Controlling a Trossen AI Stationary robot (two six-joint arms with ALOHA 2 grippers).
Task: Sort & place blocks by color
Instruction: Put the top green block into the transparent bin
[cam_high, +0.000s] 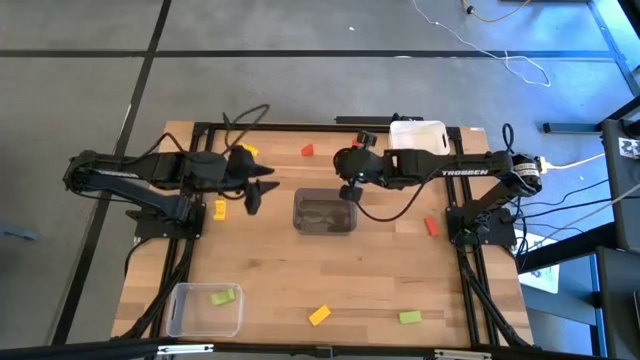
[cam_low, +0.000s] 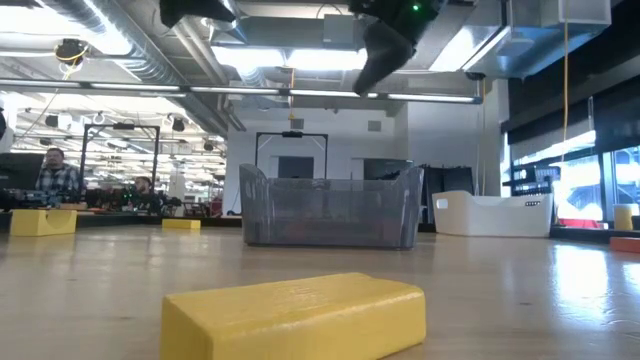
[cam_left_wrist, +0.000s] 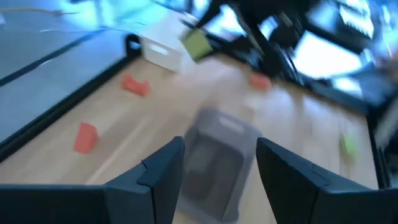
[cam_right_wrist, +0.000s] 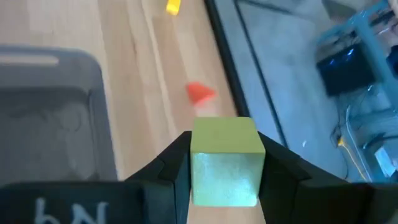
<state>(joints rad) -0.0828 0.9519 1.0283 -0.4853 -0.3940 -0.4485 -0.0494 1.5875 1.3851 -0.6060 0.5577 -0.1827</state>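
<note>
Grey bin (cam_high: 325, 213) mid-table; white bin (cam_high: 418, 136) far edge; clear bin (cam_high: 204, 309).

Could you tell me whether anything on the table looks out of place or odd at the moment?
Nothing looks damaged or spilled. Loose blocks lie scattered on the table, such as a yellow block and a red block. The right gripper holds a green block near the grey bin, while the clear bin already holds a green one.

Wooden table (cam_high: 380, 285) with grey bin (cam_high: 325, 213), white bin (cam_high: 418, 134), clear bin (cam_high: 205, 309), scattered blocks (cam_high: 319, 315).
</note>
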